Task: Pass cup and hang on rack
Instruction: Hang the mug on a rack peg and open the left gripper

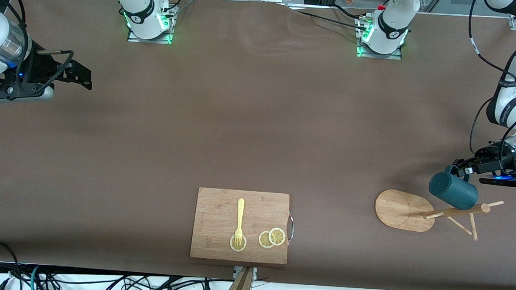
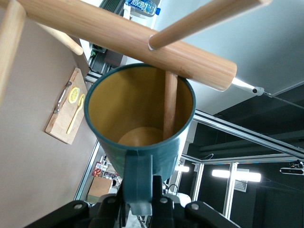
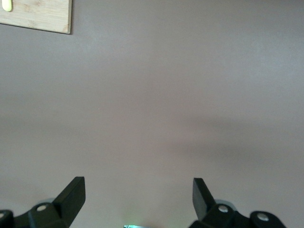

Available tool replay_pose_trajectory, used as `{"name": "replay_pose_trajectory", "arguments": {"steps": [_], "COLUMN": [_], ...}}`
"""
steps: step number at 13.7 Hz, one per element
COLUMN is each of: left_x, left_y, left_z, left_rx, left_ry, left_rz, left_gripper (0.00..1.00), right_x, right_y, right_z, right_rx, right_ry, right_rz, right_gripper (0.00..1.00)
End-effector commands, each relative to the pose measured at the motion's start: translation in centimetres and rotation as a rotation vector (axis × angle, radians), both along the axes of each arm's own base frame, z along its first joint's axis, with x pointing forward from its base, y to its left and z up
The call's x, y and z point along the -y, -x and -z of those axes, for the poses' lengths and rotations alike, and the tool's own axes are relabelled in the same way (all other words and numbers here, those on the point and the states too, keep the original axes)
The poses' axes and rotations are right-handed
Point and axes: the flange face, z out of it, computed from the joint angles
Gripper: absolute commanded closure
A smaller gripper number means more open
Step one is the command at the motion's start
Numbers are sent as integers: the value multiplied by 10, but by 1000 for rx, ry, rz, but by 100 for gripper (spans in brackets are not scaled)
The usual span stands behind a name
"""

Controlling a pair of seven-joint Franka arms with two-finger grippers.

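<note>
over the mug tree (image 1: 405, 210), the left gripper (image 1: 457, 167) is pinching the teal cup (image 1: 453, 189) by its handle beside a peg (image 2: 169, 104); the right gripper (image 3: 137, 197) is waiting, spread wide, above bare table (image 1: 224, 117).

Cup (image 1: 453, 190): dark teal, ribbed wall, yellowish inside, loop handle. Clamped by its handle in the left tool (image 1: 457, 169), lifted, tipped on its side, mouth facing the rack's pole. Rack (image 1: 412, 211): light wood mug tree, oval base, thin pegs, just below the tool. One peg (image 2: 169, 105) sits inside the cup's mouth.
</note>
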Motion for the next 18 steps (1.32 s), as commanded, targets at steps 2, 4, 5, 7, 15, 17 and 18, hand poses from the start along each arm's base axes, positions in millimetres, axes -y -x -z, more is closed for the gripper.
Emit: {"name": "replay_pose_trajectory", "arguments": {"steps": [2, 4, 5, 7, 15, 17, 18], "left_x": [-3, -3, -3, -2, -15, -21, -25], "left_y": [-6, -5, -5, -4, 23, 38, 49], "left_z": [5, 10, 10, 11, 1, -7, -12], "left_rx": [37, 30, 28, 28, -19, -39, -51], "left_ry": [42, 49, 50, 47, -71, -106, -116], "left_rz": [-39, -45, -45, -42, 128, 212, 270], "left_gripper": [82, 61, 50, 35, 0, 0, 0], "right_x": [0, 0, 0, 0, -3, -5, -5], "right_y": [6, 6, 6, 6, 5, 6, 7], "right_z": [-7, -7, -7, -7, -8, -8, -9], "right_rx": [3, 3, 3, 6, 12, 7, 7], "right_ry": [9, 9, 9, 9, 7, 4, 3], "right_rz": [10, 10, 10, 10, 10, 9, 9], "right_gripper": [0, 0, 0, 0, 0, 0, 0]}}
